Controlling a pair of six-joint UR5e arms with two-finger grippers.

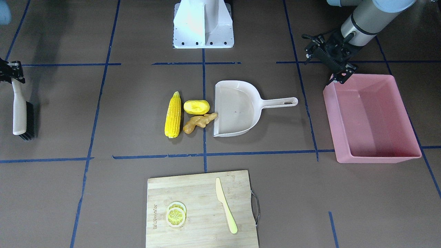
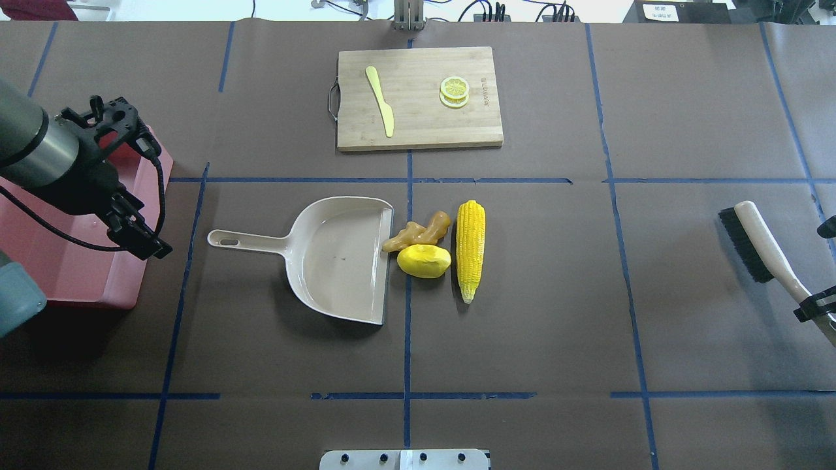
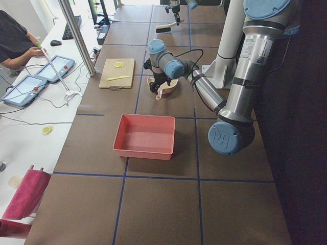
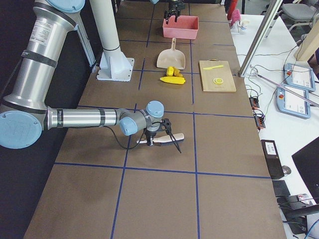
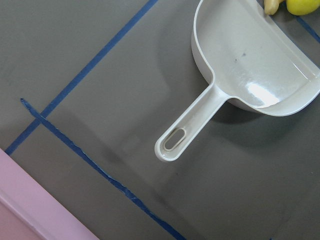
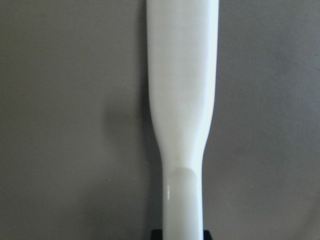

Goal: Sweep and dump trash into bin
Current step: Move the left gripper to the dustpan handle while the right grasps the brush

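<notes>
At mid-table the corn (image 1: pixel 173 116), lump (image 1: pixel 196 107) and ginger (image 1: pixel 199 122) lie at the mouth of the dustpan (image 1: pixel 237 106), the bin (image 1: pixel 379 159) well apart on the robot's left; the right gripper (image 1: pixel 13 74), clamped on the brush (image 1: pixel 20 113), should sweep low towards it; the left gripper (image 1: pixel 340 75) hangs parted, empty; the right wrist view shows only the handle, the front view the bristles too

left arm extended | left pincer (image 1: pixel 341 74) tilted downward, opening unclear | right arm stretched low | right pincer (image 1: pixel 14 76) clamped on brush (image 1: pixel 20 113)
</notes>
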